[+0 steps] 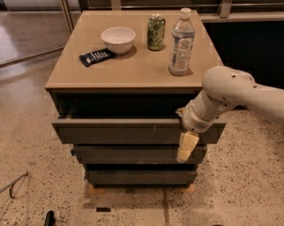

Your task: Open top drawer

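Observation:
The top drawer (118,132) is the widest dark grey front of the cabinet. It stands pulled out a little, with a dark gap showing above its front panel under the tan top (132,72). My gripper (186,146) hangs pale yellow and points down in front of the drawer's right part, over the panel's lower edge. The white arm (236,91) reaches in from the right and hides the drawer's upper right edge.
Two narrower dark grey drawer fronts sit below, the middle (128,154) and the bottom (132,177). On the cabinet top stand a white bowl (118,39), a green can (156,32), a water bottle (181,44) and a dark packet (97,57). Speckled floor lies all around.

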`<state>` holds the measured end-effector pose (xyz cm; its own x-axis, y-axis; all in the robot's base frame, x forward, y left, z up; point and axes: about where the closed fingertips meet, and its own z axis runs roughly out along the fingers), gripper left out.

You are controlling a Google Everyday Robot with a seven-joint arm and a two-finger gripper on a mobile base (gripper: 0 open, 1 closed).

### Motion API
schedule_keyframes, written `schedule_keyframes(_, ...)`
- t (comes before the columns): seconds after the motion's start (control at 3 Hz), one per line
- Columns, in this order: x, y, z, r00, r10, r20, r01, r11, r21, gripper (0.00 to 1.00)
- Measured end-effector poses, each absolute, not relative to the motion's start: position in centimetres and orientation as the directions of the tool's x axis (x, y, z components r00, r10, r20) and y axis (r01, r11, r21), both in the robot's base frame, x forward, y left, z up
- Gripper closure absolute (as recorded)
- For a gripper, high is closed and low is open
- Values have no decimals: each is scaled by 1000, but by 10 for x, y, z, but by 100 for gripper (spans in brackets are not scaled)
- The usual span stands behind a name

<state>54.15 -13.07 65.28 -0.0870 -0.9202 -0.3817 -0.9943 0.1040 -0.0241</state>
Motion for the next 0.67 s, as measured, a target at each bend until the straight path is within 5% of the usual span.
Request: schedule_keyframes(0.67, 527, -132, 647, -113, -918, -380, -992, 82, 97, 0)
